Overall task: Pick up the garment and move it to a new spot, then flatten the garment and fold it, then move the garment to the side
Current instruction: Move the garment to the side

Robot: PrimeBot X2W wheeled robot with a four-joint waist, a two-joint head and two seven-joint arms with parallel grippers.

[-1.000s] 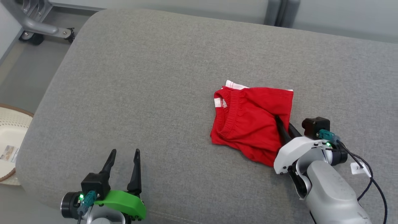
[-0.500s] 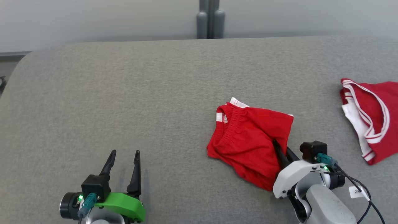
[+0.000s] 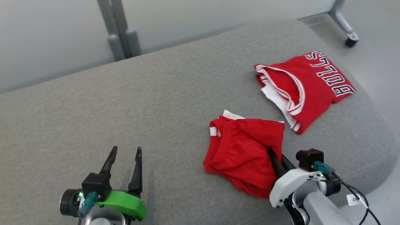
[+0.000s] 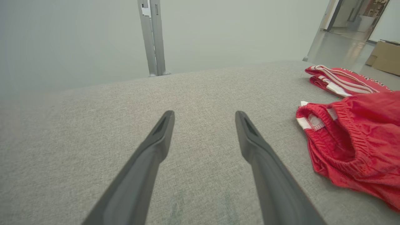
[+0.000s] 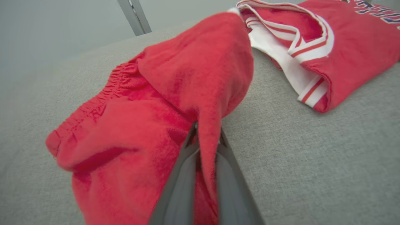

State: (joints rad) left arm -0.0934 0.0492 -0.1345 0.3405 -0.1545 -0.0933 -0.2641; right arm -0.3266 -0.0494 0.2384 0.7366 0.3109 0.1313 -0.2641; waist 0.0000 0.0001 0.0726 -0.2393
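A: Where do the shorts [image 3: 240,153] lie?
B: Crumpled on the cushion [image 3: 125,103], at 4 o'clock from the head view's centre. A folded jersey [image 3: 312,84] lies near, at their 2 o'clock, not touching.
A: And the fingers?
B: Those of the right gripper [image 3: 275,153] pinch a fold at the shorts' 4 o'clock edge. Those of the left gripper [image 3: 126,148], at 7 o'clock, stand spread over bare cushion.
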